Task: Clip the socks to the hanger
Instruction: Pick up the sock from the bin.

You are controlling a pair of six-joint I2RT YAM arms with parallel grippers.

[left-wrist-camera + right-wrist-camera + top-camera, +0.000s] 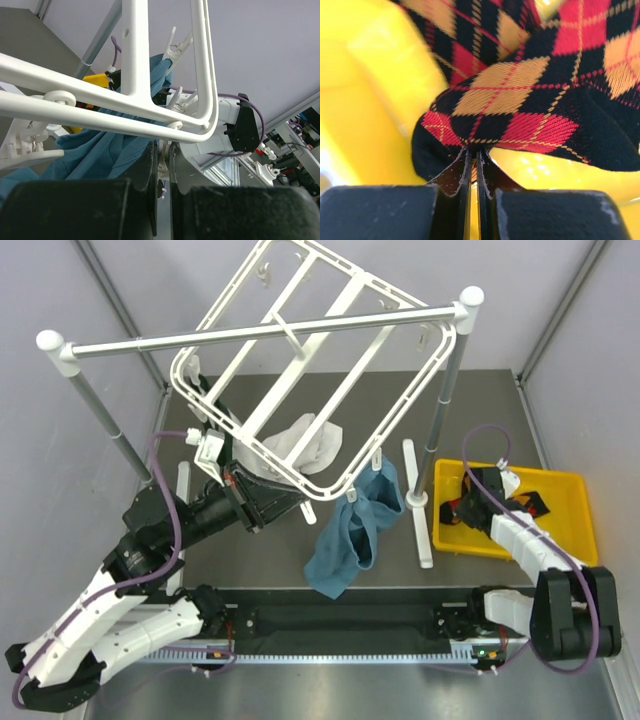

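Note:
The white hanger (pixel 310 360) hangs tilted from a rail; its rounded corner (pixel 210 125) sits just above my left gripper (pixel 164 147). In the top view my left gripper (pixel 285 490) is under the frame's lowest corner, shut on a small white clip piece between its pads. My right gripper (pixel 474 152) is down in the yellow bin (pixel 565 530), shut on the edge of a black argyle sock (pixel 520 100) with red and orange diamonds. In the top view my right gripper (pixel 470 502) is at the bin's left end, with dark sock fabric (pixel 535 502) beside it.
A teal-blue cloth (pixel 350 530) hangs from a clip at the frame's lower edge, and a white cloth (pixel 305 445) hangs behind it. The silver rail (pixel 270 332) with white ball ends stands on two poles with white feet (pixel 420 510). Grey walls enclose the table.

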